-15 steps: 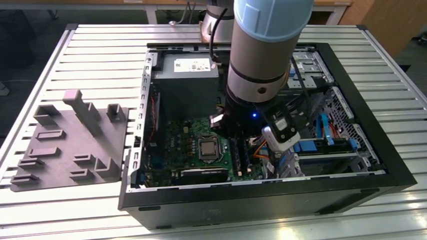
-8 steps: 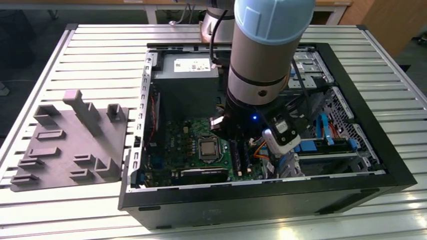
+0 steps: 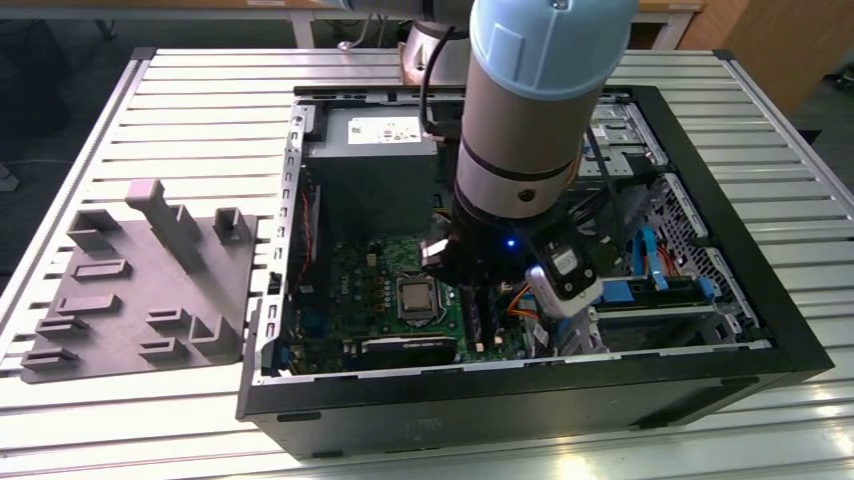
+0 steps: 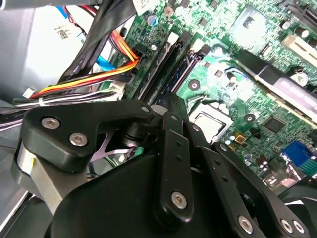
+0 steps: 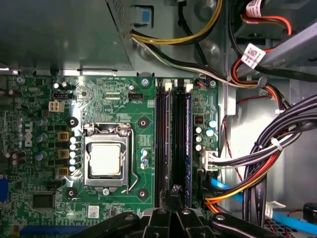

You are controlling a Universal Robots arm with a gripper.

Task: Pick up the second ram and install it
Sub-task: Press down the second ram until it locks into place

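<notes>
The second ram (image 4: 184, 69) is a thin dark blue board lying along a black slot of the green motherboard (image 3: 367, 290), and it looks seated there. My gripper (image 4: 172, 105) is shut, its fingertips pressed together just above the near end of that board. I cannot tell whether they touch it. In the first wrist view the gripper (image 5: 173, 191) hangs over the near end of the memory slots (image 5: 176, 139), where two dark blue strips run side by side. In the exterior view the arm (image 3: 527, 130) reaches down into the open computer case (image 3: 747, 260).
The processor socket (image 5: 105, 159) sits beside the slots. Bundles of coloured cables (image 5: 247, 173) crowd the other side. The power supply (image 3: 374, 160) fills the case's far left corner. A grey holder tray (image 3: 134, 290) lies on the slatted table at the exterior view's left.
</notes>
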